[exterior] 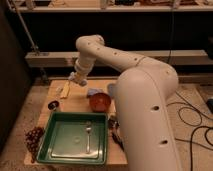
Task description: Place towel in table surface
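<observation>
The wooden table (75,102) is crowded: a green tray (77,137) with a fork (88,135) lying in it fills the front, running right up to the near edge, and a bunch of dark grapes (34,138) hangs off the left side beside it. Bare wood lies in the strip behind the tray and to its right. The gripper (73,78) hovers over the back left corner, just above a banana (65,89) near the far edge; whether it is spread or pressed together, I cannot tell. To its right, close by but apart from it, sits the towel (94,92), a small pale blue crumpled bundle resting on the table, touching the back rim of a red bowl (100,101). A small dark cup (53,105) stands at the left.
</observation>
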Controlling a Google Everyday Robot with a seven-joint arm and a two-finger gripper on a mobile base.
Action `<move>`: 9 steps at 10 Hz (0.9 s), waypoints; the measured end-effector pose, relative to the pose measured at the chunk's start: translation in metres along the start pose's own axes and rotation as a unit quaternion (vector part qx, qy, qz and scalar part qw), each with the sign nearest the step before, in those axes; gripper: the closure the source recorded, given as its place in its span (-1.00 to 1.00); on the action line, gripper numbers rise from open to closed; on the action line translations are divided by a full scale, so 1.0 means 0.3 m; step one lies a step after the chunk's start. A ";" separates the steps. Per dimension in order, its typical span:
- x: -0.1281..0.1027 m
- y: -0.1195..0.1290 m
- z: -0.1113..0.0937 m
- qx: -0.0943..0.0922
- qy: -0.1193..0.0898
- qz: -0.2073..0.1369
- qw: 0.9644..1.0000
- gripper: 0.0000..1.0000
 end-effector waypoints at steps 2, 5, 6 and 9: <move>0.012 0.016 0.027 -0.008 -0.003 -0.002 1.000 1.00; 0.148 0.051 0.130 -0.021 0.011 -0.001 1.000 1.00; 0.192 0.063 0.169 -0.018 0.013 -0.001 1.000 1.00; 0.205 0.085 0.317 0.008 -0.012 -0.002 1.000 1.00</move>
